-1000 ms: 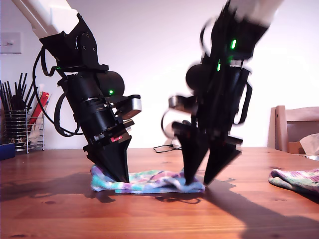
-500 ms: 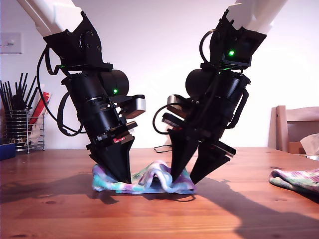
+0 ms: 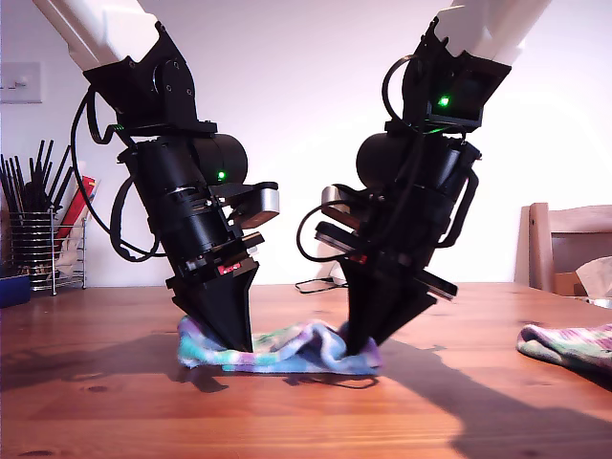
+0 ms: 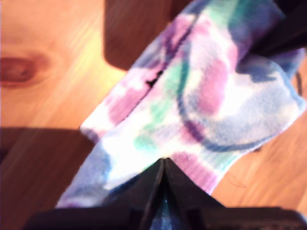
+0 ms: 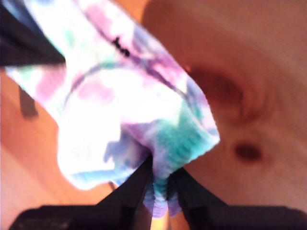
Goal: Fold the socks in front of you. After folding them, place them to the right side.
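One tie-dye sock [image 3: 287, 346] lies on the wooden table [image 3: 306, 411] between my two arms, bunched into a hump near its end at the exterior view's right. My first gripper [image 3: 234, 342] presses down on the sock's end at the exterior view's left. Its jaws are shut on the fabric [image 4: 163, 165]. My second gripper [image 3: 360, 346] is shut on the other end, with teal and purple cloth pinched between its fingertips [image 5: 160, 189]. The sock [image 5: 120, 105] rises in a fold ahead of it. Another sock [image 3: 569, 344] lies apart at the exterior view's right edge.
A wire rack of utensils [image 3: 43, 239] and a blue container [image 3: 11, 287] stand at the exterior view's left edge. A wooden chair [image 3: 569, 239] stands behind the table at the exterior view's right. A thin cable [image 3: 316, 284] lies at the table's back.
My second gripper has moved toward the exterior view's left and closed its jaws on the sock's end, bunching the fabric. My first gripper has stayed in place.
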Robot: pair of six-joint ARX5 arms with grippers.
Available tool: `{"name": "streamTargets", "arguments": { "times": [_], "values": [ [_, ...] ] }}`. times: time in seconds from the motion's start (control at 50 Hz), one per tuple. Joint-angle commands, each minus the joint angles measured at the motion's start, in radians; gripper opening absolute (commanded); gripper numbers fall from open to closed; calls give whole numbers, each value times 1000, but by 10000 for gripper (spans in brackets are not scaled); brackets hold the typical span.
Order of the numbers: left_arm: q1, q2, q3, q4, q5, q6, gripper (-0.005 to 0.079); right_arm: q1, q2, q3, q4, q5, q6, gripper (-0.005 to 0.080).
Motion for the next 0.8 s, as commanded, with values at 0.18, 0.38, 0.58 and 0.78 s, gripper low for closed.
{"name": "streamTargets", "arguments": {
  "times": [0.18, 0.38, 0.58, 0.78],
  "values": [
    [-24, 82, -65, -12, -5, 4, -11, -19, -6, -2, -68, 29, -18, -13],
    [-12, 31, -38, 9, 50, 2, -11, -24, -18, 48, -134, 50, -21, -13],
    [-7, -33, 9, 33, 99, -6, -11, -32, -23, 115, -217, 96, 10, -13],
    [-7, -75, 17, 98, 124, -52, -10, -59, -64, 186, -281, 170, 44, -12]
  ]
}}
